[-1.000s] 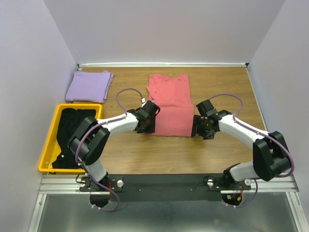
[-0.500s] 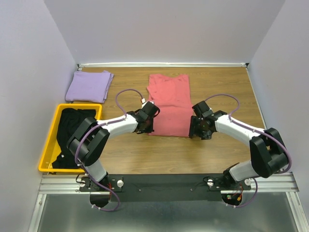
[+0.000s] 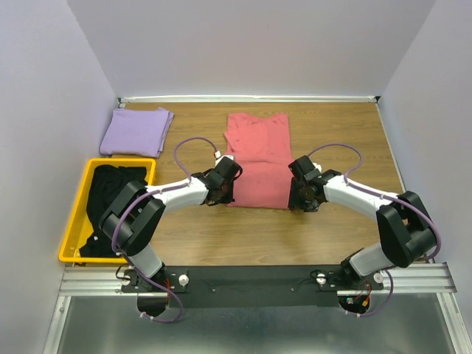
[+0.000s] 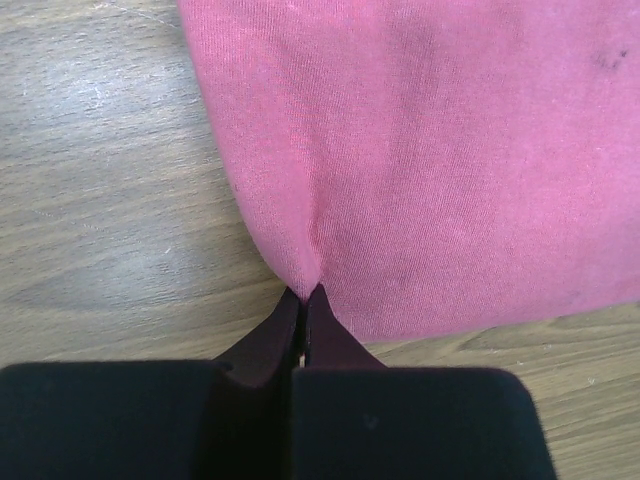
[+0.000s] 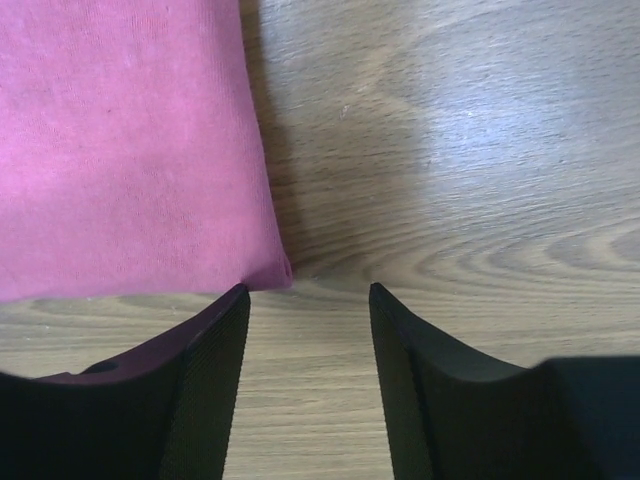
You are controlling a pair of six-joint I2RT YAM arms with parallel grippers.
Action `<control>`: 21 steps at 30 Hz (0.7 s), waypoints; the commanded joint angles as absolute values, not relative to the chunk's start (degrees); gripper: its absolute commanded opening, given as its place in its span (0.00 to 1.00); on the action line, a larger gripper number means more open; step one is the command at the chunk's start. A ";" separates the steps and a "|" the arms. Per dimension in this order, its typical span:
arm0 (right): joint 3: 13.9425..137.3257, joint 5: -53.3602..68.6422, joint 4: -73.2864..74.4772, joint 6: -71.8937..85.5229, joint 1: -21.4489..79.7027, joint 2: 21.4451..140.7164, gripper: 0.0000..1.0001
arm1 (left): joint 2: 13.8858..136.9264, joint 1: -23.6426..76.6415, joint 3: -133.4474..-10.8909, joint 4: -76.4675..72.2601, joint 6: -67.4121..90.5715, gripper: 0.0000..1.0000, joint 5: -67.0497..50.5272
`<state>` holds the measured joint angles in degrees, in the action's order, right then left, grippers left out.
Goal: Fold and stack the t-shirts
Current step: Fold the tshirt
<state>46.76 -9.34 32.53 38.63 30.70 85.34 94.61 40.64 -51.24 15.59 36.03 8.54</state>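
A salmon-pink t-shirt (image 3: 258,158) lies partly folded in the middle of the table. My left gripper (image 3: 225,193) is at its near left corner, and in the left wrist view that gripper (image 4: 305,295) is shut on a pinch of the pink cloth (image 4: 430,150). My right gripper (image 3: 297,198) is at the near right corner. In the right wrist view it (image 5: 308,290) stands open on the wood, with the pink corner (image 5: 120,140) just ahead of its left fingertip and nothing between the fingers. A folded lavender t-shirt (image 3: 136,131) lies at the back left. Black t-shirts (image 3: 110,203) fill the bin.
The yellow bin (image 3: 118,160) stands at the left edge of the table, beside the left arm. White walls close the table at the back and on both sides. Bare wood lies to the right of the pink shirt.
My left gripper has shut on the pink shirt's near left corner. My right gripper has slid left towards the near right corner and its jaws have narrowed a little.
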 commanded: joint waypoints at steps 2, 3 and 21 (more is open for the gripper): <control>48.77 -11.69 31.29 40.08 31.99 86.75 0.57 | 98.00 41.13 -47.55 20.48 34.37 0.00 8.44; 49.04 -11.95 31.29 40.08 32.25 87.01 0.57 | 97.91 41.13 -47.55 20.48 34.28 0.00 8.44; 47.64 -14.85 31.29 42.27 33.66 94.48 0.48 | 97.73 41.13 -48.08 21.27 32.61 0.00 7.38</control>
